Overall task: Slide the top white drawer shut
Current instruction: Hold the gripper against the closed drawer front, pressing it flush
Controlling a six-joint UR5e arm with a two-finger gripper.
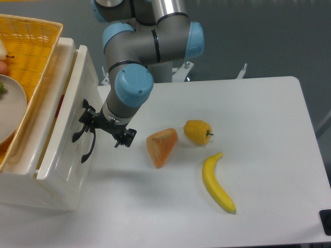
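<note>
The top white drawer [63, 151] stands at the left and is pulled out only a little, leaving a narrow gap behind its front panel. Its curved black handle [88, 150] runs down the front. A red item [60, 107] shows in the gap. My gripper [105, 130] is open, well above the table and right against the drawer front beside the handle. One fingertip [84, 120] touches the panel and the other finger [127, 138] points out over the table. Nothing is held between the fingers.
A yellow wicker basket [36, 46] holding a white plate [11, 108] sits on the cabinet top. An orange wedge [161, 146], a yellow pepper [197, 131] and a banana [217, 182] lie on the white table to the right of the gripper.
</note>
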